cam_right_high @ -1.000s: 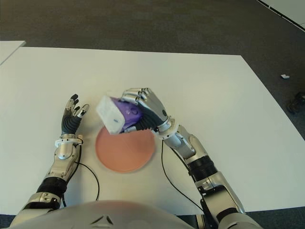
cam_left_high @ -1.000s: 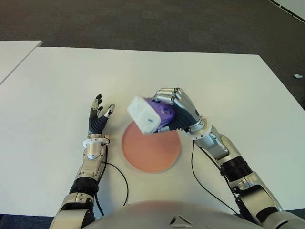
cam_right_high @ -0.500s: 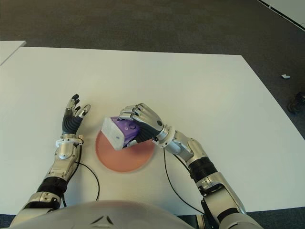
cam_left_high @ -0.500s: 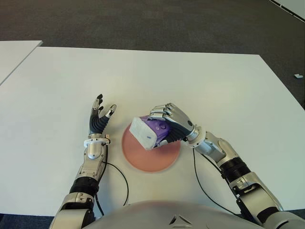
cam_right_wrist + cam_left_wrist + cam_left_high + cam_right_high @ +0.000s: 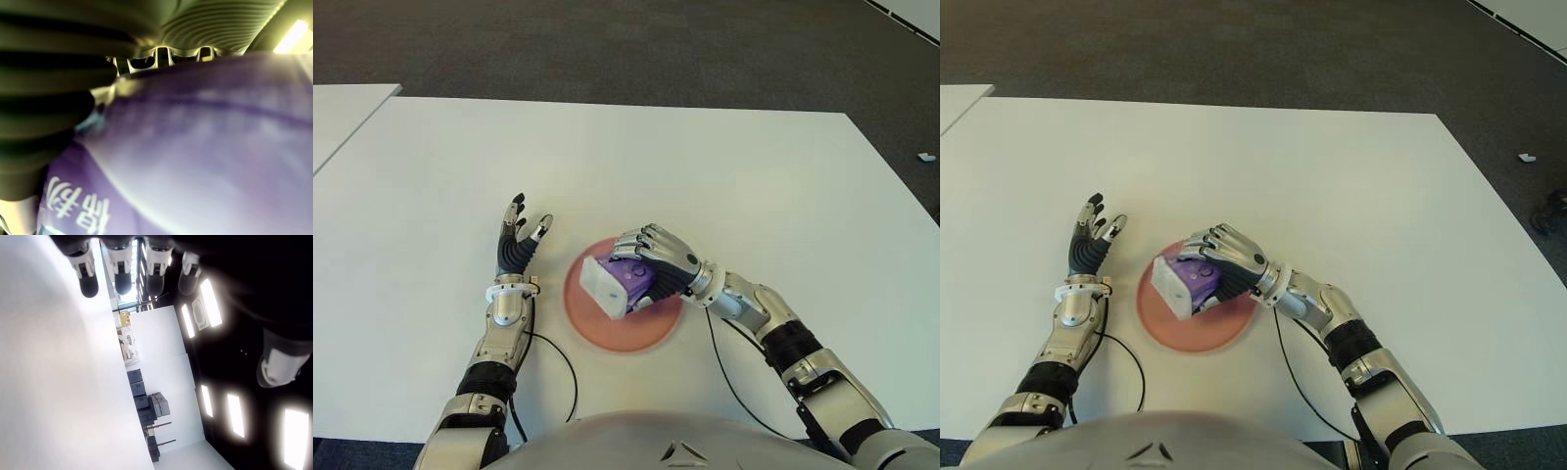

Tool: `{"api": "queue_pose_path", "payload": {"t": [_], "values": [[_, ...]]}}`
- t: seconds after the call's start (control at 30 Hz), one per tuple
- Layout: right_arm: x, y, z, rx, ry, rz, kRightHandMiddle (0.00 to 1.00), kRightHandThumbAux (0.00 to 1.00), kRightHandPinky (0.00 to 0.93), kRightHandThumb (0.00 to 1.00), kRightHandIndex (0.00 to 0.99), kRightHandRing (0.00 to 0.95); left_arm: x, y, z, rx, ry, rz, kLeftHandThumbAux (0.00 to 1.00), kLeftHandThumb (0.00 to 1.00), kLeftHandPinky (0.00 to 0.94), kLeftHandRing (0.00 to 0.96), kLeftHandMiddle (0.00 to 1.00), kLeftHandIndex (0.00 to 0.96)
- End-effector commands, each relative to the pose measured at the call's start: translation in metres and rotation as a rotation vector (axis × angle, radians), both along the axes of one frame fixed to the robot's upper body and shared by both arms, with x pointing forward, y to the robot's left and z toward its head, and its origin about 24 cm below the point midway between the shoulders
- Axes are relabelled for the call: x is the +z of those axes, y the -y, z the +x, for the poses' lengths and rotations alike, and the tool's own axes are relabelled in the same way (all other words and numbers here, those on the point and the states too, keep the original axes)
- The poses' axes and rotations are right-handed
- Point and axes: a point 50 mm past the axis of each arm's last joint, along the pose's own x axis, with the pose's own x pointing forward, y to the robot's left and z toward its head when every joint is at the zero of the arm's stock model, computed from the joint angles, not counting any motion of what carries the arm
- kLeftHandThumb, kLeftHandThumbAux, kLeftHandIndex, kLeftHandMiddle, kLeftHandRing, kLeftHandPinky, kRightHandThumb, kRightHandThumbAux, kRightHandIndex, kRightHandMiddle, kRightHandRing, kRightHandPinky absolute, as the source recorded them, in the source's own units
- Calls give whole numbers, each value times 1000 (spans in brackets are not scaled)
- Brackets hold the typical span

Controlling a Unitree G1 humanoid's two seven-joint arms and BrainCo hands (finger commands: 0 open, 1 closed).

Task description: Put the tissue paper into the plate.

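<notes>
Clearly, right hand (image 5: pixel 658 262) grips purple-and-white tissue pack (image 5: pixel 615 284).

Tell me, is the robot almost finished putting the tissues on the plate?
Almost. The right hand has carried the tissue pack over the pink plate and grips it there. Left: let go and pull away. The left hand shows open beside the plate.

Right hand (image 5: pixel 651 269) clenched, left hand (image 5: pixel 517 245) spread
</notes>
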Motion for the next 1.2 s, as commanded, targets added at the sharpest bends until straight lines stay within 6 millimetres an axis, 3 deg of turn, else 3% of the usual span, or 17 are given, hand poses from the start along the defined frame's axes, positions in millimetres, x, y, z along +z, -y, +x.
{"api": "queue_pose_path", "payload": {"t": [0.03, 0.1, 0.33, 0.63, 1.2], "values": [[-9, 4, -1, 39, -67, -210, 211, 621, 193, 322, 163, 199, -31, -2, -25, 21, -153, 5, 489, 8, 0, 0, 0, 0], [-9, 4, -1, 47, -59, -280, 86, 574, 79, 211, 71, 81, -31, -2, -25, 20, -153, 12, 493, 7, 0, 0, 0, 0], [-7, 6, -2, 31, -61, -339, 5, 440, 5, 82, 4, 5, -31, -3, -24, 20, -148, 19, 501, 0, 0, 0, 0, 0], [-3, 6, -5, 13, -45, -245, 0, 371, 0, 66, 0, 0, -30, -3, -23, 17, -139, 21, 507, 0, 0, 0, 0, 0], [11, 9, -2, -12, -44, -129, 0, 367, 0, 67, 0, 0, -26, -2, -22, 7, -111, 25, 500, 0, 0, 0, 0, 0]]}}
